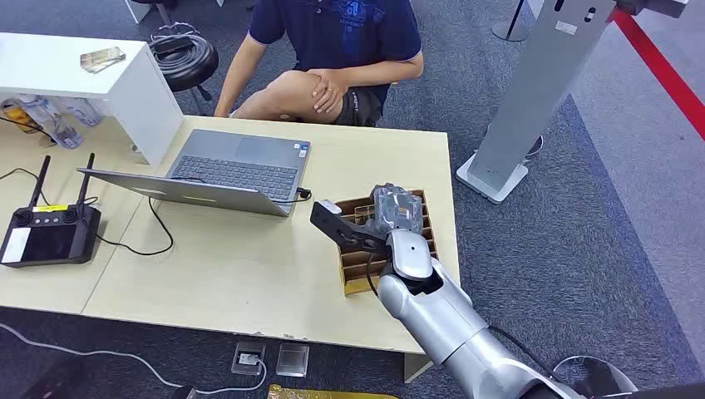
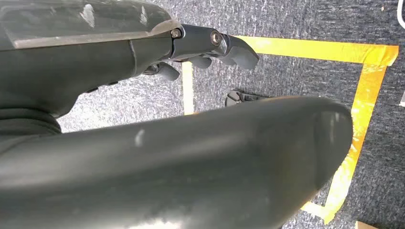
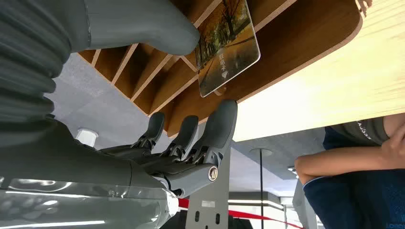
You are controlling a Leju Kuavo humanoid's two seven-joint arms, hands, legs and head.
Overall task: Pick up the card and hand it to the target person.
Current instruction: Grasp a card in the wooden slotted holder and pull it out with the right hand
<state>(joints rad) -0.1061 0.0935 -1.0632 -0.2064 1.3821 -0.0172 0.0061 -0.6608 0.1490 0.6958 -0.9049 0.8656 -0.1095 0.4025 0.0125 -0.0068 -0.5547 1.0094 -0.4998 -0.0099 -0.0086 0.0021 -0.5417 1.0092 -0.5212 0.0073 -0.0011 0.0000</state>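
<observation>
Head view looks down from high onto the table (image 1: pixel 249 266); right wrist view sits close by the wooden rack (image 3: pixel 296 52), shared with it; left wrist view faces carpet (image 2: pixel 296 19).

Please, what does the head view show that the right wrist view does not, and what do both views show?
Head view alone: the laptop, the remote controller and the whole table.

Right wrist view alone: the card standing in a slot, with its autumn-tree picture, and the right hand's fingers spread near it, not touching.

Both: the right hand, the wooden card rack and the seated person.
</observation>
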